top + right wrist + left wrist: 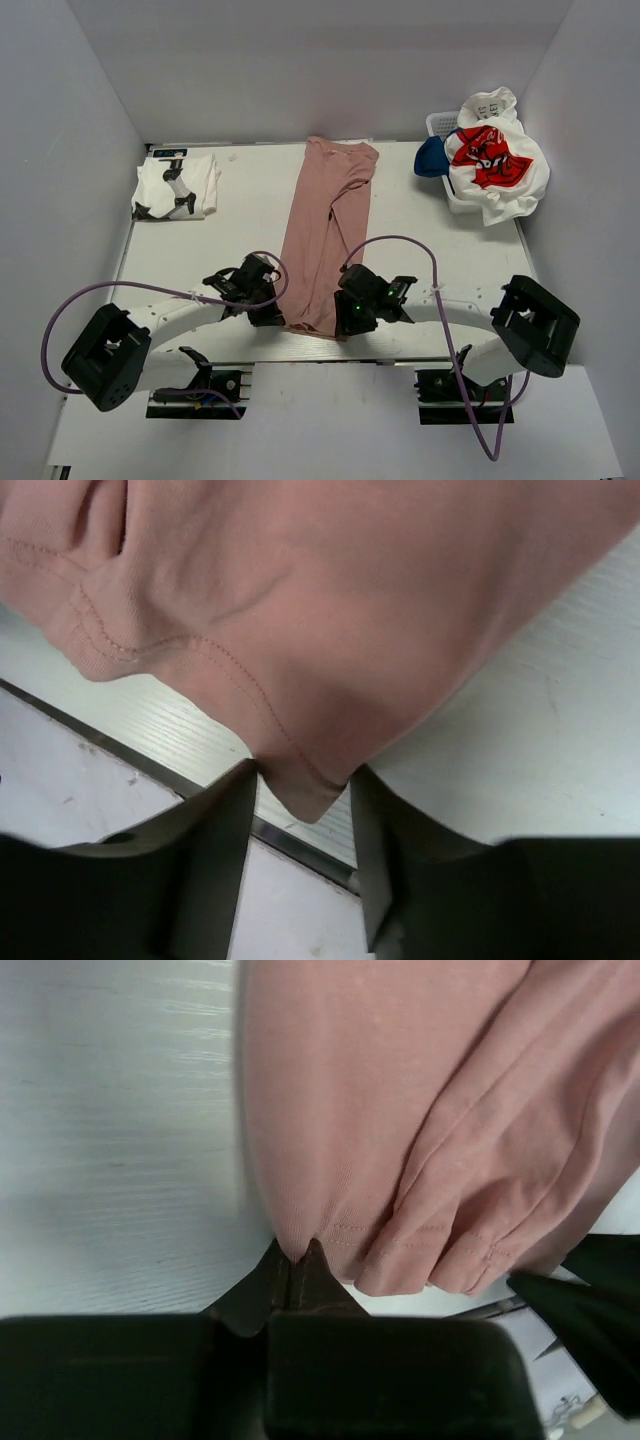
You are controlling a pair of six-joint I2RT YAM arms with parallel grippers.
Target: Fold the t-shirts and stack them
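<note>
- White shirt (176, 187): lay folded far left on the bench (420, 250), likely the stack's base.
- Left claw (297, 1255): clenched on the pink shirt (322, 240) at its near hem corner, apparently for the next fold.
- Pink shirt: lay mid-bench as a long narrow strip, hem at the near edge.
- Right claw (300, 780): released, straddled the other corner.
- Basket (437, 122): stood far right.

The pink t-shirt (400, 1110) is matt knit cloth; the table (110, 1160) smooth, perhaps laminate.
</note>
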